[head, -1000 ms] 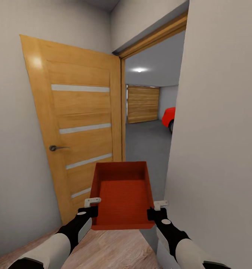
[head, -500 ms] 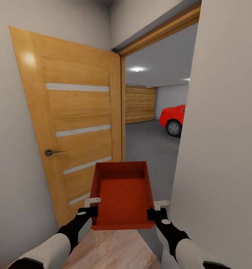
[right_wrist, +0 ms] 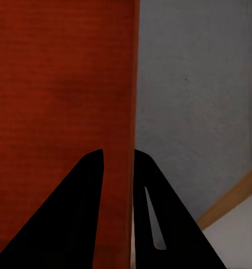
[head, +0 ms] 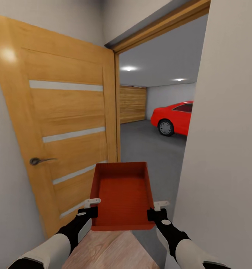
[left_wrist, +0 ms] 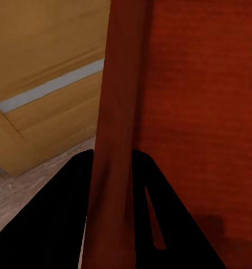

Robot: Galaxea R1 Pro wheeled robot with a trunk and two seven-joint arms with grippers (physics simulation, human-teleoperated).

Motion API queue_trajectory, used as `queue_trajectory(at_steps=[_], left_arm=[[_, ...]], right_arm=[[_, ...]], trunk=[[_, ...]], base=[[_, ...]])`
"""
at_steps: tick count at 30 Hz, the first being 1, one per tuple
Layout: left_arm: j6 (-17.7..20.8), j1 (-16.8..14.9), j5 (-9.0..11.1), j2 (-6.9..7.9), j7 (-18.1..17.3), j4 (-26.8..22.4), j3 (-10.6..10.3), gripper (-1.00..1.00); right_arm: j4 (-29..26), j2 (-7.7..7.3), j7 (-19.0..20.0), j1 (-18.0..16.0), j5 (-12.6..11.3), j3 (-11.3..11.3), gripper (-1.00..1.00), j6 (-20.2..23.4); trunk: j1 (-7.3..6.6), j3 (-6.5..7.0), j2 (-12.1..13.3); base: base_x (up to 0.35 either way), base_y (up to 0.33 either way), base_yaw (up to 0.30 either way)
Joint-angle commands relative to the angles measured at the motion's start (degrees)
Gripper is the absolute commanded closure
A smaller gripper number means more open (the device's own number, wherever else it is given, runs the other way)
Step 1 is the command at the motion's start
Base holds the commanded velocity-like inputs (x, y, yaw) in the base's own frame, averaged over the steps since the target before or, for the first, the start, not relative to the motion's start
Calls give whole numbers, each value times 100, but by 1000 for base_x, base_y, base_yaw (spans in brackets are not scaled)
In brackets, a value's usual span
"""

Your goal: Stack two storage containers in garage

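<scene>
One orange-red storage container (head: 122,192) hangs in front of me, open side up and empty, held between both arms. My left gripper (head: 89,210) is shut on its left wall (left_wrist: 116,112), and my right gripper (head: 156,210) is shut on its right wall (right_wrist: 129,84). Each wrist view has the thin wall pinched between two dark fingers (left_wrist: 64,224) (right_wrist: 75,218). Through the open doorway ahead lies the garage, with its dark grey floor (head: 148,145) and white walls.
An open wooden door (head: 66,127) with a metal handle (head: 38,161) stands close on my left. A white wall (head: 226,142) closes in on my right. A red car (head: 176,117) is parked at the garage's right, before a wooden garage door (head: 132,104). Light wood planks (head: 107,250) lie underfoot.
The camera has moved forward and turned, so the doorway looks wider and more of the red car shows. The container and both grippers hold the same pose before me.
</scene>
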Motion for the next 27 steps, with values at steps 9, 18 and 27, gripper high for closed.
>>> queue_trajectory(at_steps=[9,18,27], left_arm=[[-310,-2,-1,3,83,-109,164,100],[-310,-2,-1,3,83,-109,167,100],[-310,-2,1,3,84,-109,167,100]], right_arm=[[21,123,101,1,39,-94,100,-21],[21,123,99,1,39,-95,100,-21],[21,122,99,1,39,-94,100,-21]], trunk=[[4,-2,-3],[4,-2,-3],[4,-2,-3]], base=[[250,192,-285],[250,192,-286],[250,192,-284]])
